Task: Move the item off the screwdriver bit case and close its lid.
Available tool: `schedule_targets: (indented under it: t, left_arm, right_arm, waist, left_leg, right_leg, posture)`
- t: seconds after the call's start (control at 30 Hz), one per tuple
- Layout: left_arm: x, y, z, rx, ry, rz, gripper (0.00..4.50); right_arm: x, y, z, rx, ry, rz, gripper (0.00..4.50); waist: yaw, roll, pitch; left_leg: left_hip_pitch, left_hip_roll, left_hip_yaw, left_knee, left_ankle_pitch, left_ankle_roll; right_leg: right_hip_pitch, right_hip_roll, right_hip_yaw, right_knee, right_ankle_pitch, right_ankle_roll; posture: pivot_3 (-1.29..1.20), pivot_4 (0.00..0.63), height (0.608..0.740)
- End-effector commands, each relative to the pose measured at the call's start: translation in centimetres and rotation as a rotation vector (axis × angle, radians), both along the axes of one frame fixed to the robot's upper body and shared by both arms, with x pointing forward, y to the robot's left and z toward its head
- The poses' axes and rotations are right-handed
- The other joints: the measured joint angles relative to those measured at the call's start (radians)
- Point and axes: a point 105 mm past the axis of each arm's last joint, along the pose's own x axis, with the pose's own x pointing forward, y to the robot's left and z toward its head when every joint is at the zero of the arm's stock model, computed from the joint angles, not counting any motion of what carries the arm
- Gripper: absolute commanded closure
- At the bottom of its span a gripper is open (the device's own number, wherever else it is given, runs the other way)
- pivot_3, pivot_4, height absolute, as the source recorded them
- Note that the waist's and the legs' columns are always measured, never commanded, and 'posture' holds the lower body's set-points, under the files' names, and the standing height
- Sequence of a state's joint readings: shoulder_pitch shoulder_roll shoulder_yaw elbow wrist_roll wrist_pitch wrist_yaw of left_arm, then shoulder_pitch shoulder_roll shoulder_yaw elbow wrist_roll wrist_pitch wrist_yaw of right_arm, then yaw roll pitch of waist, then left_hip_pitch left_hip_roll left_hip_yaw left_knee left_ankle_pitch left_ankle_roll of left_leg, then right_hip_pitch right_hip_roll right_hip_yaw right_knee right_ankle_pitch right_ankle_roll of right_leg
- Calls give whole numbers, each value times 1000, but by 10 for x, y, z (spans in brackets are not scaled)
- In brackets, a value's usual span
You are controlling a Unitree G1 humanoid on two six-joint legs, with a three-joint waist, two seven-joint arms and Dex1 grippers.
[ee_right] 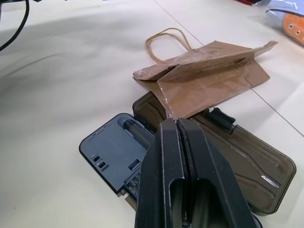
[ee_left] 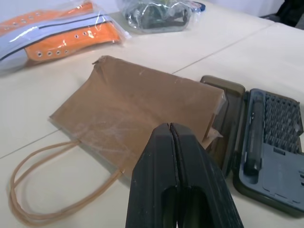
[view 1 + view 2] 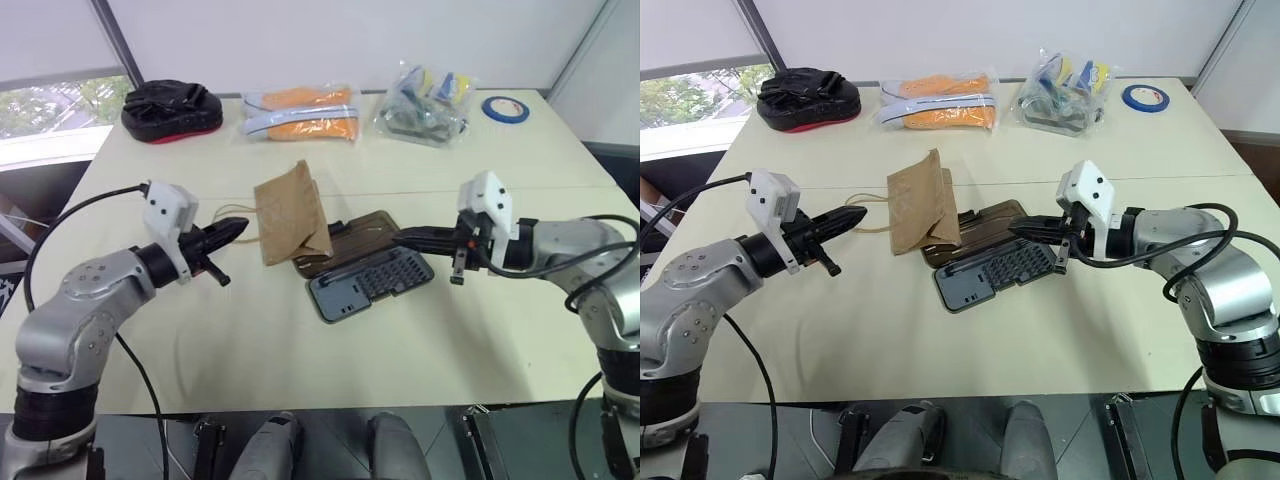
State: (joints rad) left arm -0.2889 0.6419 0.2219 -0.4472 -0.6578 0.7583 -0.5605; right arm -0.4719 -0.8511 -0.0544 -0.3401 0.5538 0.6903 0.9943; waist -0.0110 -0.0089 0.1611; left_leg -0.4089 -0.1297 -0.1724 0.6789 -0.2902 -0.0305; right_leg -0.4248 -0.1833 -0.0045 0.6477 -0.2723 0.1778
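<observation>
The brown paper bag [image 3: 290, 212] lies creased at the table's middle, its right end resting on the left end of the open smoky-brown lid [image 3: 362, 238]. The lid lies flat behind the dark bit tray of the screwdriver bit case [image 3: 372, 283]. The bag's twine handles [image 3: 230, 213] point left. My left gripper [image 3: 235, 231] hovers by those handles, shut and holding nothing. My right gripper [image 3: 400, 237] is shut too, pointing left over the case's right end. In the left wrist view the bag [image 2: 142, 109] lies just past the shut fingertips [image 2: 164, 142].
Along the far edge sit a black-and-red pouch [image 3: 170, 108], a clear bag of orange items [image 3: 300, 113], a clear bag of mixed items [image 3: 425, 100] and a blue tape roll [image 3: 505, 108]. The pale table [image 3: 300, 360] extends toward me in front of the case.
</observation>
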Motion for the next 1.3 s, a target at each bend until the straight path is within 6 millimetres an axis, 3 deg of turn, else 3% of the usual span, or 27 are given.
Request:
schedule_targets:
  t: [0.03,1.03,1.13,1.3]
  left_arm:
    - [-2,-3,10,3,-63,11,4500]
    - [5,-12,14,-68,-54,-7,4500]
    - [5,-11,11,-65,-48,-4,4500]
    - [9,-3,5,-64,-34,19,4500]
  right_arm:
    - [-1,0,10,-16,-43,10,4473]
    - [-1,6,6,26,-36,-8,4473]
    - [6,12,4,80,-9,-39,3652]
    - [22,36,-4,121,-9,-83,1077]
  waist:
    - [0,0,0]
    - [0,0,0]
    - [0,0,0]
    - [-3,0,0]
  left_leg:
    - [0,0,0,0,0,0]
    - [0,0,0,0,0,0]
    - [0,0,0,0,0,0]
    - [0,1,0,0,0,0]
  right_leg:
    - [0,0,0,0,0,0]
    - [0,0,0,0,0,0]
    - [0,0,0,0,0,0]
    - [0,0,0,0,0,0]
  posture:
    - [0,150,740]
    - [0,150,740]
    - [0,150,740]
    - [0,150,740]
